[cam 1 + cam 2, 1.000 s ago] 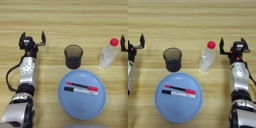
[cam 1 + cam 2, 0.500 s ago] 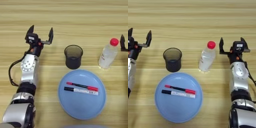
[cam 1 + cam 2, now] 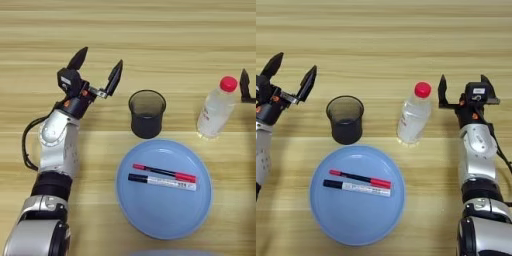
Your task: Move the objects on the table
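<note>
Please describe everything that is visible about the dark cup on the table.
The dark translucent plastic cup is a small round tumbler, smoky black, with an open mouth and slightly tapering walls. It stands upright on the light wooden table, just beyond the far rim of the round blue plate. Nothing can be seen inside it. No gripper touches it: the left gripper hangs open to its left, and the clear red-capped plastic bottle stands apart on its right.
</note>
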`<state>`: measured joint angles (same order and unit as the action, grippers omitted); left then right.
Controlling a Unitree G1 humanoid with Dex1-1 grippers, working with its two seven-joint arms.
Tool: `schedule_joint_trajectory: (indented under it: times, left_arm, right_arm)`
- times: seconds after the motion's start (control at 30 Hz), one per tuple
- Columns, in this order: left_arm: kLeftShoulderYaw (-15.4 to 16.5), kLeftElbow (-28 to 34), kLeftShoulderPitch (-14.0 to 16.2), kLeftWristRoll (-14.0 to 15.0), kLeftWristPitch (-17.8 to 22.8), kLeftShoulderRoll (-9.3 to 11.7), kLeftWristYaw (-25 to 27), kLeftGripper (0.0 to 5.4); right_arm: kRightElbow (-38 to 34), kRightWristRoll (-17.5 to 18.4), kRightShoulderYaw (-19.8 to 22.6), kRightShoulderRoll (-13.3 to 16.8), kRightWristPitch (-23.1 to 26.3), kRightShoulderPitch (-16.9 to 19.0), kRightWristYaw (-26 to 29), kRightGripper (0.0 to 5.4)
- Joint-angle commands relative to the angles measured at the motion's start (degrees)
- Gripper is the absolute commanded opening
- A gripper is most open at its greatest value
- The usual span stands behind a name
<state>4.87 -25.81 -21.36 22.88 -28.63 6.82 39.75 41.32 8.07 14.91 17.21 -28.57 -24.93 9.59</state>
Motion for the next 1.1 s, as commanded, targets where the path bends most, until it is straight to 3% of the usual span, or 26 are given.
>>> schedule_joint_trajectory:
  times: [0.03,0.17,0.43,0.73,0.9,1.1]
  left_arm:
    - [-1.9,3.9,2.4,1.9,4.7,1.2,5.1,5.40]
    - [-3.7,6.9,4.5,2.6,8.4,1.9,8.6,5.40]
    - [-6.6,9.2,7.2,-0.8,9.9,3.4,10.8,5.40]
    - [-8.8,9.3,8.8,-3.3,10.5,4.8,12.0,5.40]
    - [-10.0,7.4,9.1,-6.7,9.0,5.3,11.6,5.40]
    - [-10.7,5.6,9.1,-8.8,8.3,5.7,11.4,5.40]
  right_arm:
    - [0.4,0.0,-0.3,-0.1,-0.5,-1.1,0.4,5.37]
    - [0.5,0.0,-0.3,-0.1,-0.6,-1.2,0.4,5.37]
    - [0.5,0.1,-0.4,-0.1,-0.6,-1.1,0.5,5.37]
    - [0.4,0.1,-0.4,-0.1,-0.6,-1.1,0.5,5.37]
    - [0.4,0.1,-0.5,-0.1,-0.6,-1.1,0.4,5.37]
    - [0.5,0.1,-0.5,-0.1,-0.7,-1.1,0.4,5.37]
